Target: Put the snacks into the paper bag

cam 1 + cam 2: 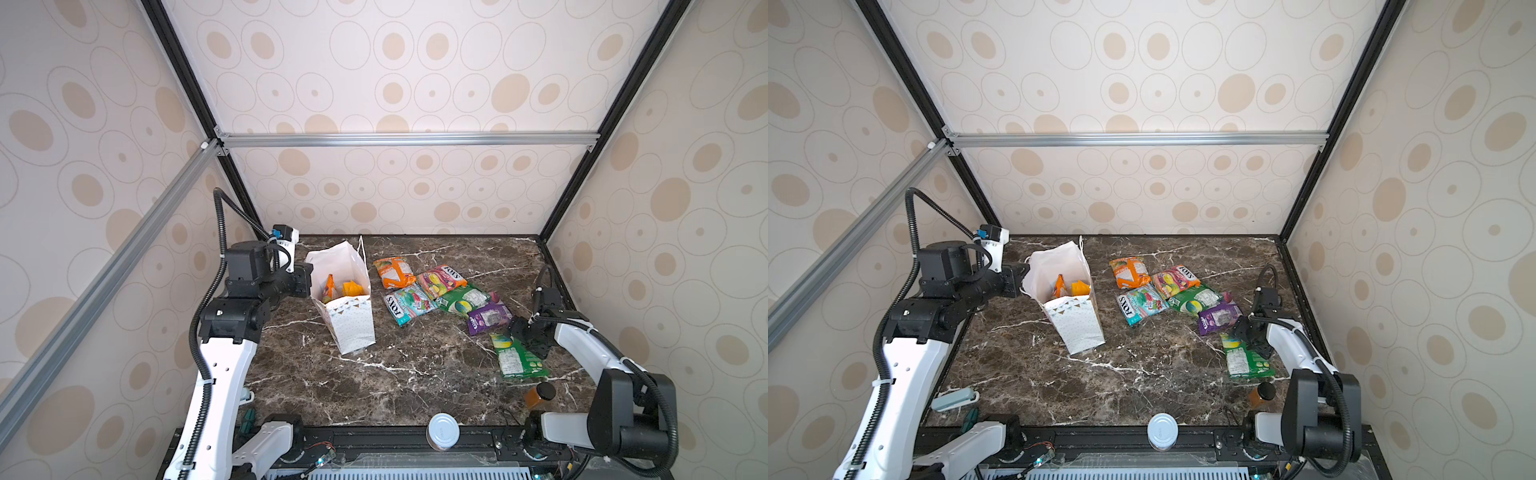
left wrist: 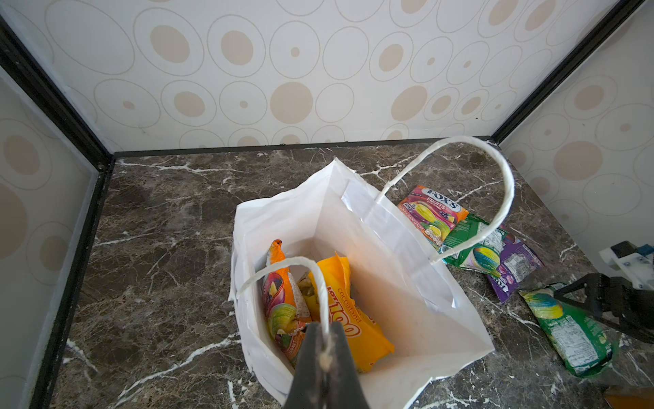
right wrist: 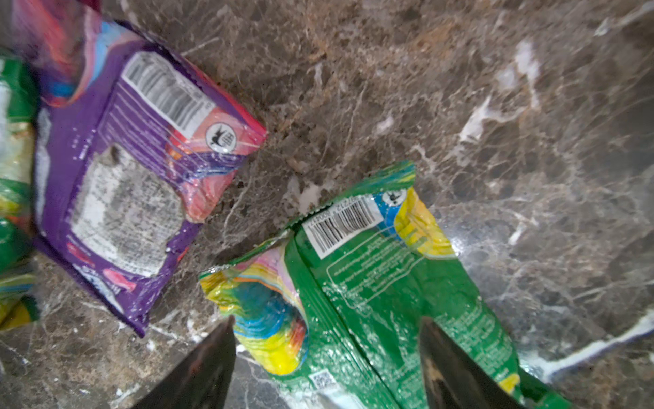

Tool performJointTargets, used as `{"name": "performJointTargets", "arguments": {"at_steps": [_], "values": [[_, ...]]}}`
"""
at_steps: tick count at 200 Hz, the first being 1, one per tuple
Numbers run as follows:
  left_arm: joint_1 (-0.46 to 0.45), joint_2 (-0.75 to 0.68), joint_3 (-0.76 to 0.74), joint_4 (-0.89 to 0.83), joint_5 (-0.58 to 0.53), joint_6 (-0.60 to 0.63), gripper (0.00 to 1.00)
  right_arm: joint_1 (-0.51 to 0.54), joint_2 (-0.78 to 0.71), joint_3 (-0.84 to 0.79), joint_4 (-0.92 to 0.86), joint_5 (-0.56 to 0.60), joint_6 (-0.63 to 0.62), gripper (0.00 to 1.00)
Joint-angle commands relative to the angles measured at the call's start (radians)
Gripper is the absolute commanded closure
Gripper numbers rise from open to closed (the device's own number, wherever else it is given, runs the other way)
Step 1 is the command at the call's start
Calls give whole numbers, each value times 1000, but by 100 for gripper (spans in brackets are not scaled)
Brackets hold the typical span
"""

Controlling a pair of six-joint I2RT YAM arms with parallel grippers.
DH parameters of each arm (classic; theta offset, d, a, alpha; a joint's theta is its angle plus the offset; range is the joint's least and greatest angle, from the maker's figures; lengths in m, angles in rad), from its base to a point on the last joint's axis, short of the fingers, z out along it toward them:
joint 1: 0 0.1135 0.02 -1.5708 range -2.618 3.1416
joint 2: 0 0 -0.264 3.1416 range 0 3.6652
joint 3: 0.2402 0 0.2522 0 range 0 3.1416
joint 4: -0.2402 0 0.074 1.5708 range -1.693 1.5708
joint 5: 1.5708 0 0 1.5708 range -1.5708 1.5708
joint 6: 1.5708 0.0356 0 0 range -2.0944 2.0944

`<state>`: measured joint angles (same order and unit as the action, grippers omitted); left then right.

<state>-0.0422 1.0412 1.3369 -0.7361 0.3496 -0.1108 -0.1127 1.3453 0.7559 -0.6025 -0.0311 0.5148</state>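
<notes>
Jaws of the left gripper [image 2: 325, 357] are clamping the handle [image 2: 321, 294] of the paper bag [image 1: 353, 328] on the counter [image 1: 415, 374]; jaws of the right gripper [image 3: 327, 320] are hanging apart over a green snack packet [image 3: 389, 283].

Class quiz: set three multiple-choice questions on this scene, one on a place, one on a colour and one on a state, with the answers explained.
1. Where is the yellow packet?
A) inside the paper bag
B) flat on the tabletop
C) on the can's lid

2. What colour is the packet under the right gripper?
A) purple
B) green
C) orange

3. How is the left gripper?
A) open over the tabletop
B) shut on the bag's handle
C) shut on a packet

Answers:
1 A: it stands within the bag's white walls.
2 B: the open jaws straddle a green packet.
3 B: its jaws pinch the white cord.
</notes>
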Motion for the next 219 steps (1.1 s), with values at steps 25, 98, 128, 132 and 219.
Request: {"name": "performJointTargets", "arguments": {"at_steps": [25, 98, 128, 132, 219], "values": [[-4, -24, 5, 6, 1, 17, 100, -1, 34, -6, 22, -46, -3, 17], [-4, -30, 10, 3, -2, 17, 100, 52, 13, -59, 42, -128, 39, 19], [-4, -30, 18, 0, -2, 17, 100, 114, -36, -100, 69, -159, 95, 19], [-4, -30, 17, 0, -3, 18, 100, 126, -41, -102, 69, -157, 102, 19], [-5, -22, 23, -5, -4, 18, 100, 399, 65, -97, 273, -160, 247, 20]]}}
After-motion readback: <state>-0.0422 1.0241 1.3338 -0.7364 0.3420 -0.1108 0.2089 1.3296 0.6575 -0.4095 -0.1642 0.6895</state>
